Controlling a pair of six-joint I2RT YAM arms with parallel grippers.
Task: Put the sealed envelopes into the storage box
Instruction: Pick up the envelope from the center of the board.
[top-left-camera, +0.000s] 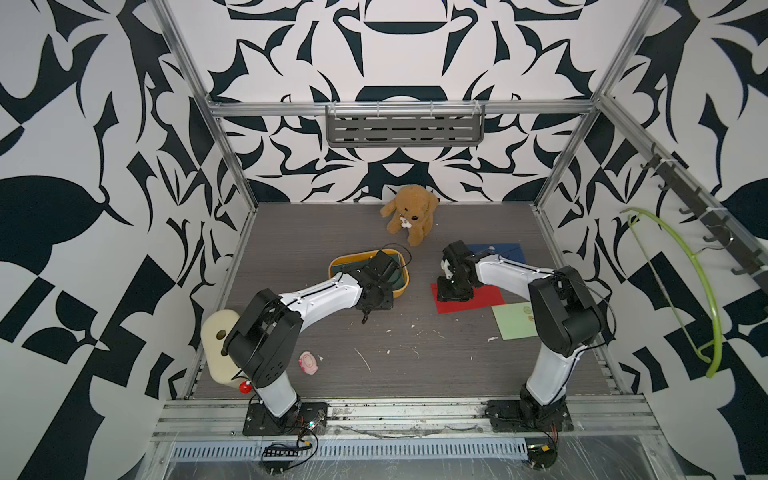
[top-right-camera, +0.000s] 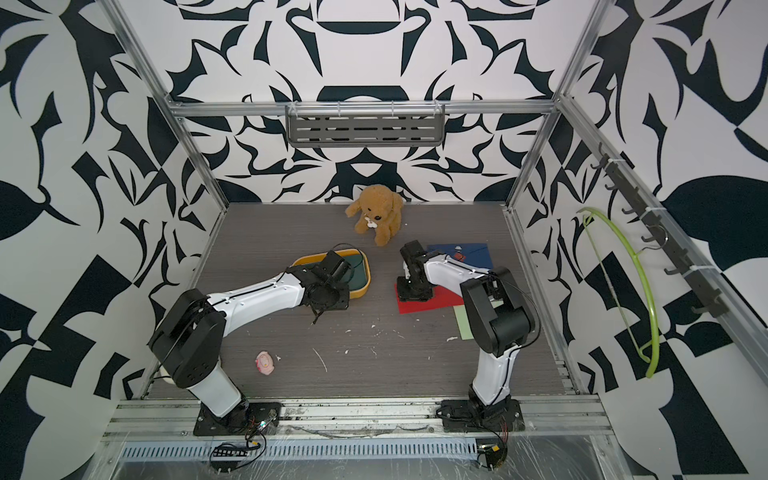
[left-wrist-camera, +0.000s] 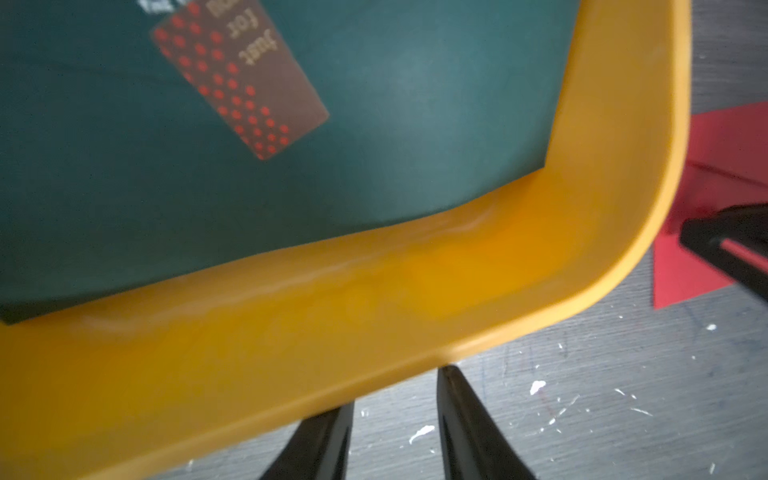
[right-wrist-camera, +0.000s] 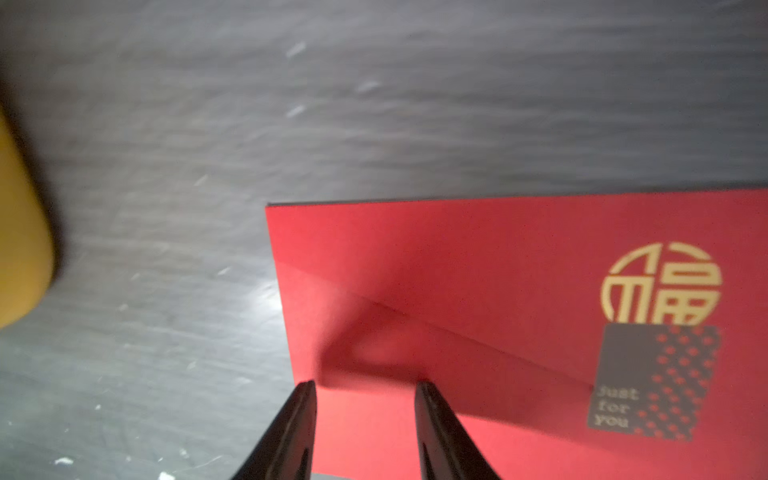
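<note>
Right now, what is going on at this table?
The left claw, open and empty, is at the rim of the yellow storage box, where a dark green envelope lies. The right claw, also open, hangs over a red envelope. A navy envelope and a pale green envelope lie nearby, not yet boxed.

Storage box (top-left-camera: 337, 263): shallow yellow tub with rounded corners, upright, just left of frame centre in both top views. Contents: one dark green envelope (left-wrist-camera: 374, 166), lying flat, one corner against the box wall. It carries a brown sticker seal (left-wrist-camera: 241, 79) with red dots and the text "Just for…".

Red envelope (top-left-camera: 486, 302): flat, right of the box and apart from it, flap side up, with a gold emblem (right-wrist-camera: 660, 286) above a dotted sticker (right-wrist-camera: 652, 382) reading "Just for you".

Navy envelope (top-left-camera: 505, 250): flat, above the red one in frame, partly hidden.

Pale green envelope (top-left-camera: 513, 322): flat, at the red one's lower-right corner.
</note>
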